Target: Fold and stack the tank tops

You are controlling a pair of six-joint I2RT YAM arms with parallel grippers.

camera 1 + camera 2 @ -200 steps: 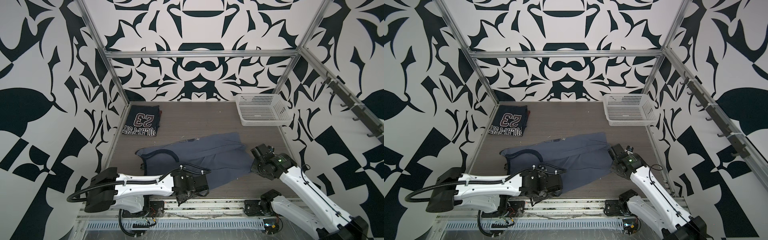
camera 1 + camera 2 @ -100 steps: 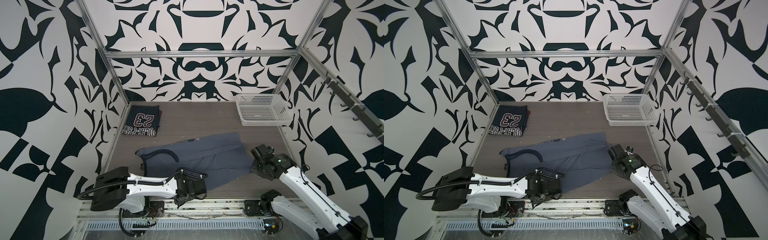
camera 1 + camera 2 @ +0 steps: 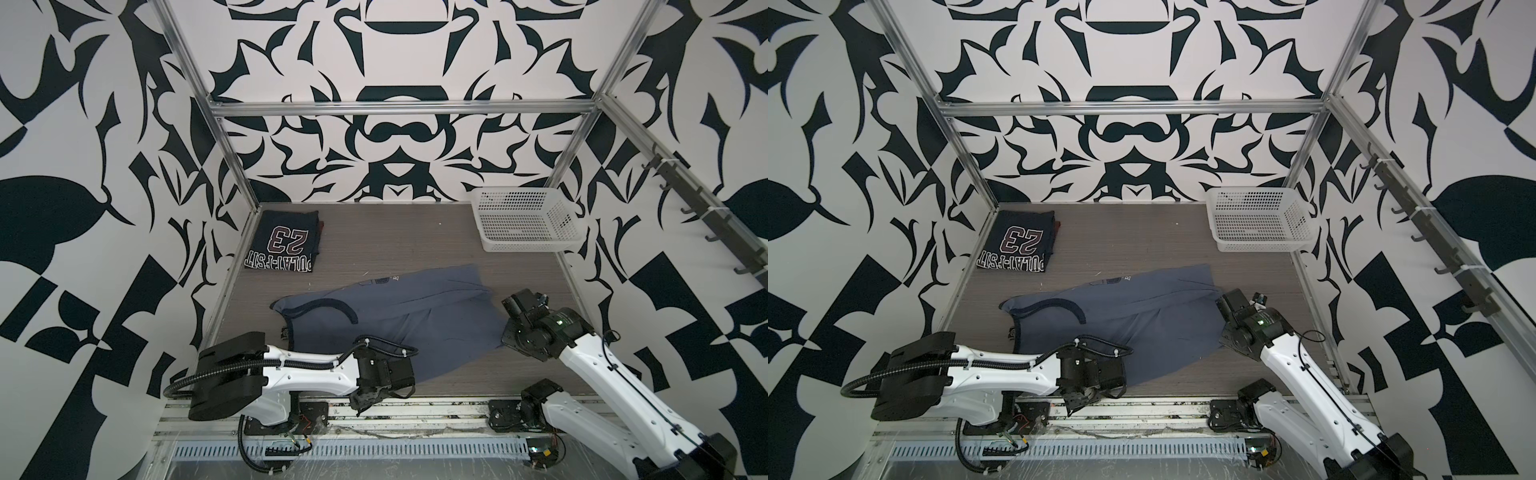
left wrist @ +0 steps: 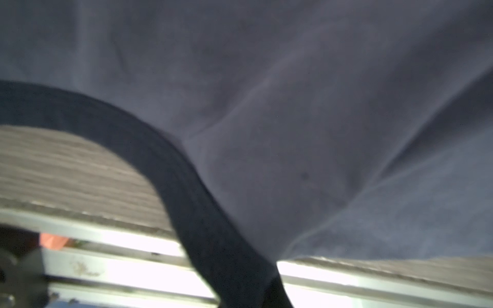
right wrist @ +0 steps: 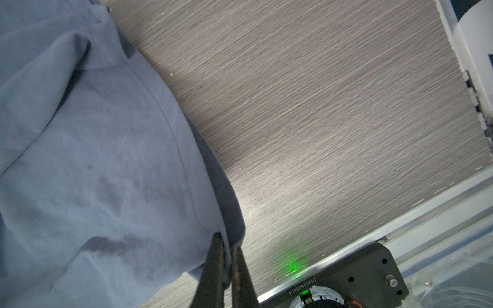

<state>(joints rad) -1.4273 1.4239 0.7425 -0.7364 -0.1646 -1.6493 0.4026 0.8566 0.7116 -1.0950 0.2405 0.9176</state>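
Mid-fold, your right gripper [image 5: 226, 241] pinched the blue tank top [image 3: 415, 316] at 3 o'clock, left gripper [image 3: 363, 399] shut at 6; next needed lifting together.

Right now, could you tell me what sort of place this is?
Likely a robot lab test cell: patterned walls on an aluminium frame, and two arms mounted on a rail beside a wood-grain table.

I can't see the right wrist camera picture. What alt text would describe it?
The right gripper pinches the hem corner of a slate-blue tank top, which lies rumpled on a grey wood-grain table. A green light spot glows on the table near a metal rail.
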